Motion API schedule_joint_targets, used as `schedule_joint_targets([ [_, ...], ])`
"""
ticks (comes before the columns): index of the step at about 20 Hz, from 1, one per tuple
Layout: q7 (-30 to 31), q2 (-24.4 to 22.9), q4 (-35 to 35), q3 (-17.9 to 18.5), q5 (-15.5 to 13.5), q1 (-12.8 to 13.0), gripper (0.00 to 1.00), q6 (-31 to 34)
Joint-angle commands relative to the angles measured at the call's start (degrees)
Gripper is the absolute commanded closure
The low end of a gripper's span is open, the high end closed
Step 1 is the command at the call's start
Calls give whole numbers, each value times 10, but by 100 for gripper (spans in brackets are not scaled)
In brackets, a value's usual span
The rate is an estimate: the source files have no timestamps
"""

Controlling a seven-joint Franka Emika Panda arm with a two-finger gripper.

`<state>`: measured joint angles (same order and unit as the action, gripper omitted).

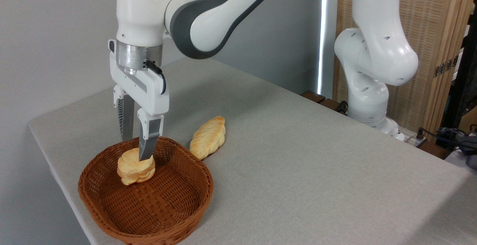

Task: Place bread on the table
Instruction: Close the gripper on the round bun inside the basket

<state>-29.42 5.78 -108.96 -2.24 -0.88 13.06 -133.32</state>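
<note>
The bread [134, 171], a small round golden bun with pale sides, is inside the brown wicker basket [175, 204] near its far wall. My gripper [136, 151] comes straight down on it, open above the bread. One finger [148, 142] hovers just over the bun. The other finger stands behind the bun, its tip near the basket's rim. The bun looks slightly tilted and rests on the basket floor. The grey table [298, 163] spreads out to the right of the basket.
A longer braided golden loaf [208, 137] lies on the table just behind the basket's right rim. The arm's white base [367, 99] stands at the table's far right edge. The basket sits close to the table's front left edge.
</note>
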Motion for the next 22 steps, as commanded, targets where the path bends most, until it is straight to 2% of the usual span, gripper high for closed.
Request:
schedule_joint_targets([
  [1, -13, 16, 1, -5, -9, 0, 0, -23],
  [10, -13, 42, 1, -10, -7, 1, 0, -39],
  [22, -13, 48, 1, -13, -5, 0, 0, -39],
])
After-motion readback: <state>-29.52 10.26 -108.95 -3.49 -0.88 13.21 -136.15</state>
